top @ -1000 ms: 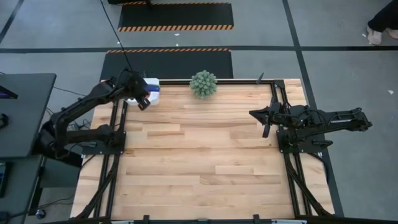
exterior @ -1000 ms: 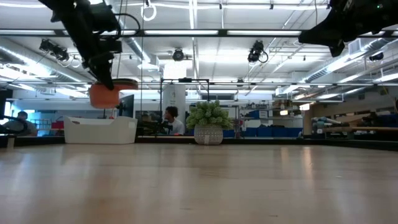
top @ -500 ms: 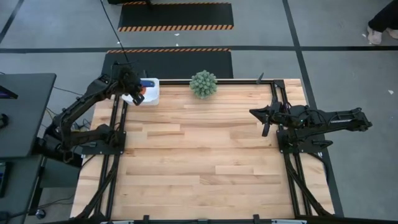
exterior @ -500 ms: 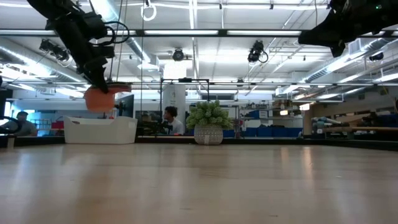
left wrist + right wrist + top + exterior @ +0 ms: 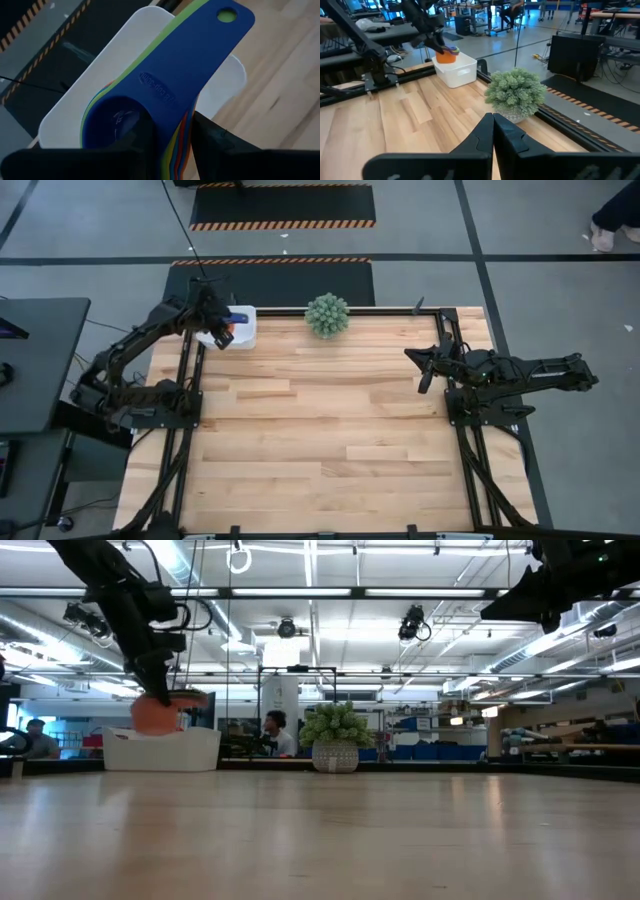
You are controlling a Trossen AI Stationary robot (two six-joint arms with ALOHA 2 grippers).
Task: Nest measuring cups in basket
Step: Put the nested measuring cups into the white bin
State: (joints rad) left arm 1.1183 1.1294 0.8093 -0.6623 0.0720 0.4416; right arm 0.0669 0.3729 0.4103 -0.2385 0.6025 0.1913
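Note:
The measuring cups (image 5: 170, 80) are nested in one stack: blue on top, green, yellow and red edges below, orange at the bottom (image 5: 155, 715). My left gripper (image 5: 172, 135) is shut on the stack above the white basket (image 5: 240, 330) at the table's far-left corner. In the low view the orange bowl dips to the rim of the basket (image 5: 160, 748). My right gripper (image 5: 493, 125) is shut and hovers high near the table's right edge (image 5: 425, 370), touching nothing. My left gripper pinches the stacked handles (image 5: 170, 112) where they meet the bowls, one finger (image 5: 142, 137) on each side edge. The fingers come from above and lie across the handles. The stack sits level and is held clear, with its free handle end (image 5: 227, 17) reaching over the basket's wall.
A green spiky ball plant (image 5: 327, 314) in a small pot stands at the far edge, right of the basket (image 5: 457, 70). Black frame rails run along the table's left and right sides. People sit in the room beyond the table in the low view.
My left gripper has carried the cup stack a little toward the far-left corner, still over the basket. It has also come down, so the orange bowl has dropped from well above the basket's rim to rim level. Its fingers have stayed shut on the stack.

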